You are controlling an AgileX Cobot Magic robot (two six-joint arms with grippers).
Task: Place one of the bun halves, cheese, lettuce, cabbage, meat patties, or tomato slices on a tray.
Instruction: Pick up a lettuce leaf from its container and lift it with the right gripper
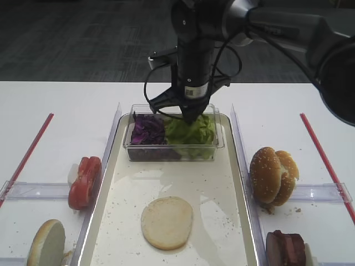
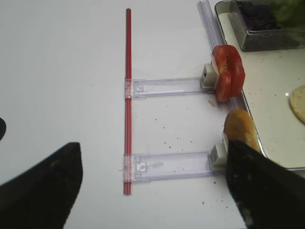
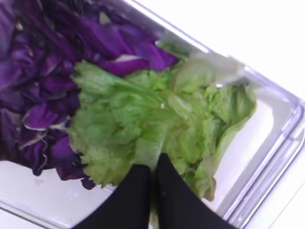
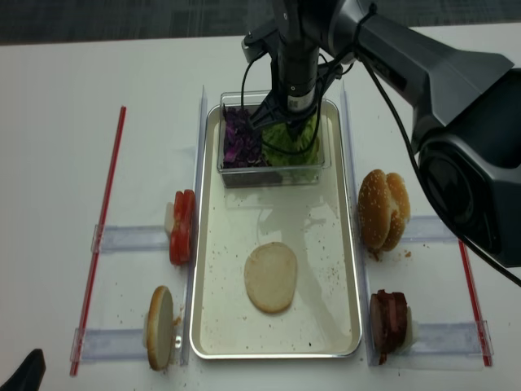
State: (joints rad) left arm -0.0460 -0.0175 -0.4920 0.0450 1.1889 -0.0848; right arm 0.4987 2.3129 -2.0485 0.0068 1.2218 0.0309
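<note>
Right pincer | pinched shut on lettuce | arm pointing straight down into tub

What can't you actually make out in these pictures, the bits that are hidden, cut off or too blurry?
- Right gripper, right wrist view: whether its shut fingertips pinch the lettuce; the leaf hides the tips.
- Left gripper, left wrist view: only blurred dark fingers at the bottom edge.
- Meat patties, exterior high view: cut by the bottom edge.
- Cabbage, right wrist view: cropped at the left edge.
</note>
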